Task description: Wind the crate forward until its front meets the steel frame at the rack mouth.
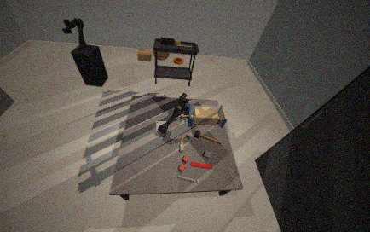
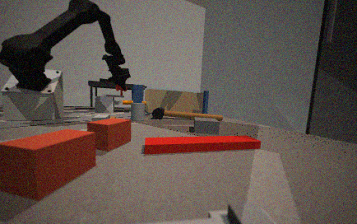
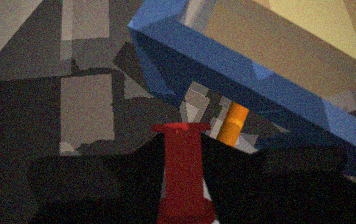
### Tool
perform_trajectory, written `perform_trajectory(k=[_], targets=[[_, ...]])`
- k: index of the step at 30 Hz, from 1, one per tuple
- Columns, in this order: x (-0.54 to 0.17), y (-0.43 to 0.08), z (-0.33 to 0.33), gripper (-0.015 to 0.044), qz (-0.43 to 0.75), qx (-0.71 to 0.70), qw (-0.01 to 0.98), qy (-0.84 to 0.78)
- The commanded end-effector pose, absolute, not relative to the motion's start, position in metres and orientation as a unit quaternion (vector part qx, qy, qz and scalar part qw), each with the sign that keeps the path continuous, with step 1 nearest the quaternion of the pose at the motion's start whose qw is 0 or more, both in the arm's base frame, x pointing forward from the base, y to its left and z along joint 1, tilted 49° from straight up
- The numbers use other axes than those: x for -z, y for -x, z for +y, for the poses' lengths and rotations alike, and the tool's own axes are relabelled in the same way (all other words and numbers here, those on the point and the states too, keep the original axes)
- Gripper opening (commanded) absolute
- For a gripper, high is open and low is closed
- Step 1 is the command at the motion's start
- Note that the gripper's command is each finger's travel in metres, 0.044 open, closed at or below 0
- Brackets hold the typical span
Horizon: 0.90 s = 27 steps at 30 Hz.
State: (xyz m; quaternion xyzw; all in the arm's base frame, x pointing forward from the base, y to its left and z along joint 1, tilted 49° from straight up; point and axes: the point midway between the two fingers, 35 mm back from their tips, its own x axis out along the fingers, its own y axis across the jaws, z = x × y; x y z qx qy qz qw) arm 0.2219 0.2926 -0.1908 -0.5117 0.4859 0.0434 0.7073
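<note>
My gripper (image 2: 120, 86) (image 3: 179, 137) is shut on the red winch handle (image 3: 184, 172), which points down from the fingers. The grey winch (image 2: 104, 105) stands under and beside the gripper, in front of the rack mouth. I cannot tell whether the key is in its top hole. An orange part (image 3: 234, 122) (image 2: 128, 101) lies between winch and rack. The blue frame (image 3: 225, 65) (image 2: 138, 94) (image 1: 192, 116) stands at the rack mouth. The tan crate (image 1: 206, 116) (image 2: 177, 100) is in the cubby behind it; its gap to the frame is unclear.
A hammer (image 1: 210, 137) (image 2: 189, 114) lies near the rack. A grey block (image 1: 206, 153) (image 2: 206, 125), a red bar (image 1: 201, 165) (image 2: 201, 144), two orange-red blocks (image 1: 185, 159) (image 1: 182, 168) and a wrench (image 1: 187, 178) are farther from it. A screwdriver-like tool (image 1: 182, 146) lies nearer the arm.
</note>
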Motion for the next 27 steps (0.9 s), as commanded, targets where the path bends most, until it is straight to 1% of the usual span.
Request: perform_trajectory(k=[1,27], targets=[[0.206,-0.2,0.298,0.0,0.499,-0.06,0.697,0.511],[0.22,-0.171,0.304,0.0,0.5,-0.061,0.697,0.511]])
